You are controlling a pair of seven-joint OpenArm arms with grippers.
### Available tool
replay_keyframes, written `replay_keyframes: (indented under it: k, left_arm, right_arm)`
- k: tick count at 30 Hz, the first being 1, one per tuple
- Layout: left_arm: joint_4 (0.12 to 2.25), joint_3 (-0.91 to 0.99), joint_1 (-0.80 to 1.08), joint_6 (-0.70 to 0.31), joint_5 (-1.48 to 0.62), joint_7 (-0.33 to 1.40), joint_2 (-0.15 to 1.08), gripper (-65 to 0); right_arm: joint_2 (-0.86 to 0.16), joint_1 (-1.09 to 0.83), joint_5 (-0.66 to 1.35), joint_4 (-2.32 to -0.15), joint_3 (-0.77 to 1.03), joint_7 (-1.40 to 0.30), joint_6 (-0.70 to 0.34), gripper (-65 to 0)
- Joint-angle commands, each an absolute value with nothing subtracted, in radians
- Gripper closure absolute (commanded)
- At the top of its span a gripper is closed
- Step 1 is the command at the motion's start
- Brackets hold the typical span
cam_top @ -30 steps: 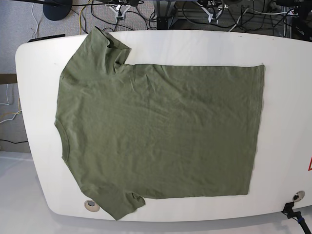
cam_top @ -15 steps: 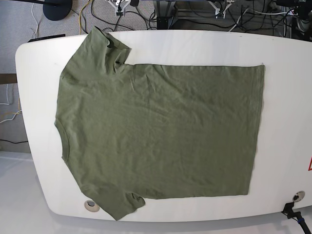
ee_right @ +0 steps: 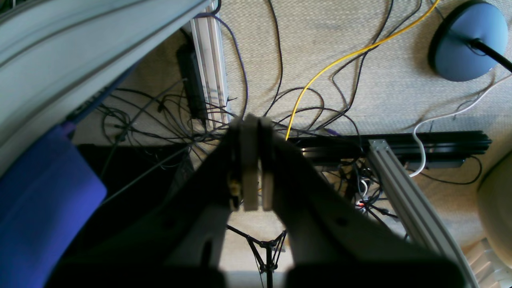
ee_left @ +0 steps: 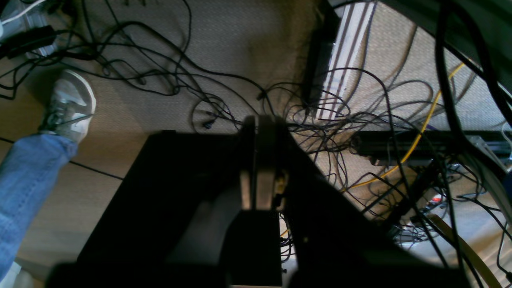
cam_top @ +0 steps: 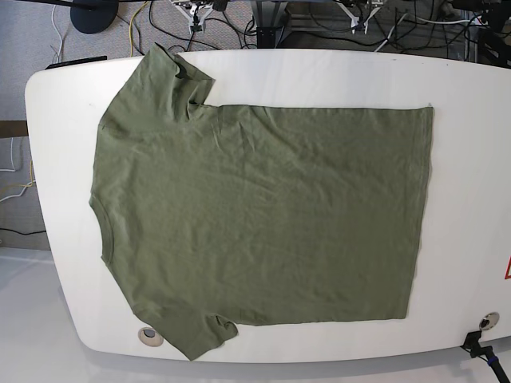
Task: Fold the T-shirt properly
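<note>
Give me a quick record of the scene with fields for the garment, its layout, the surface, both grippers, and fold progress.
garment: olive-green T-shirt
layout: spread flat, collar toward the base view's left, hem toward its right, both sleeves out
surface: white table
left gripper: shut, empty, over the cabled floor, away from the shirt
right gripper: shut, empty, also over the floor
fold progress: no fold made yet
bystander: a sneaker and jeans leg in the left wrist view

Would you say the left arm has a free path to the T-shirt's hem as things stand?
Probably yes. The T-shirt lies flat on the white table with nothing on or beside its hem. The left gripper is shut and off the table, over floor cables, so it must open and travel first.
</note>
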State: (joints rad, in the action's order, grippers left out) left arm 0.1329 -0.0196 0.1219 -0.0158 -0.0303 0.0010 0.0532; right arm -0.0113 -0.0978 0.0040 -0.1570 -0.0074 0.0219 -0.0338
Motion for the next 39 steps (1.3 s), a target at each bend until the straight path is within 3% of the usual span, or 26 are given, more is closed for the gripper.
replay_keyframes:
  k: [1, 5, 10, 12, 14, 16, 21, 23, 39]
  left_arm:
    - [0.133, -0.019, 0.127, -0.016, -0.033, 0.001, 0.056, -0.7]
    - [0.137, -0.019, 0.131, -0.016, -0.035, -0.002, 0.058, -0.7]
    - [0.265, -0.018, 0.205, -0.018, -0.035, 0.002, 0.058, -2.2]
    - [0.311, -0.018, 0.232, -0.018, -0.035, 0.005, 0.056, -10.2]
    - [0.337, -0.018, 0.252, -0.018, -0.035, 0.005, 0.056, -23.7]
    - [0.337, -0.016, 0.254, -0.018, -0.035, 0.005, 0.056, -33.2]
    - [0.341, -0.015, 0.292, -0.018, -0.038, -0.002, 0.062, -33.7]
    - [0.361, -0.015, 0.320, -0.018, -0.038, -0.033, 0.062, -33.7]
    - [1.113, -0.001, 0.817, -0.018, -0.038, -0.047, 0.090, -33.7]
  right_arm:
    - [-0.013, -0.099, 0.005, -0.159, -0.008, 0.022, -0.039, -0.4]
    - [-0.013, -0.101, 0.005, -0.162, -0.008, 0.025, -0.039, -0.4]
    - [-0.013, -0.182, 0.005, -0.332, -0.008, 0.024, -0.033, -0.9]
    - [-0.013, -0.219, 0.005, -0.395, -0.007, 0.022, -0.031, -0.9]
    - [-0.015, -0.260, 0.005, -0.450, -0.007, 0.022, -0.031, -1.6]
    - [-0.016, -0.300, 0.005, -0.504, -0.007, 0.022, -0.031, -7.7]
    - [-0.019, -0.415, 0.005, -0.645, -0.008, 0.022, -0.039, -36.3]
    - [-0.019, -0.470, 0.005, -0.719, -0.008, 0.022, -0.039, -41.9]
    - [-0.050, -0.906, 0.010, -1.340, -0.010, 0.016, -0.039, -42.0]
